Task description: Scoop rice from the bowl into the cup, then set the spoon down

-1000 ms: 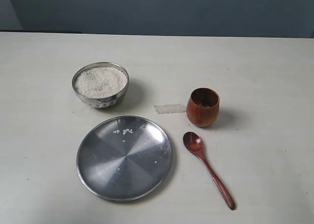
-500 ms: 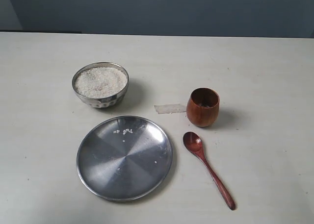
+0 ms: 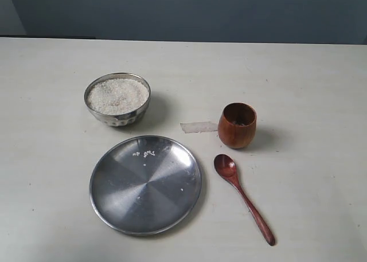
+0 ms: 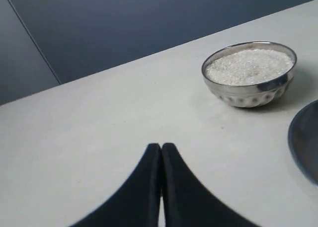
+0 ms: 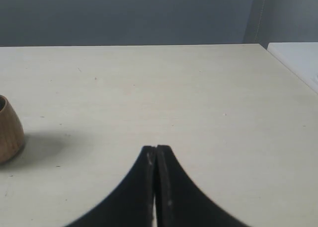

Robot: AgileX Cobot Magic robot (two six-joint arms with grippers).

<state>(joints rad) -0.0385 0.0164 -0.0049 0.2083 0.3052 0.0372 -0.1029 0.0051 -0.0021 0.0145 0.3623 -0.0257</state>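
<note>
Exterior view: glossy reddish-brown wooden spoon [image 3: 245, 201] lies lower right, untouched by left gripper [image 4: 161, 148] and right gripper [image 5: 156, 148] (fingers pinched together, empty).

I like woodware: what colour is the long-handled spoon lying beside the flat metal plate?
The slim wooden spoon is glossy reddish-brown, clearest in the exterior view.

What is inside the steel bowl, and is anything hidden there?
The bowl is filled nearly to its rim with white rice. The rice covers the bowl's bottom, so whatever lies beneath cannot be seen.
</note>
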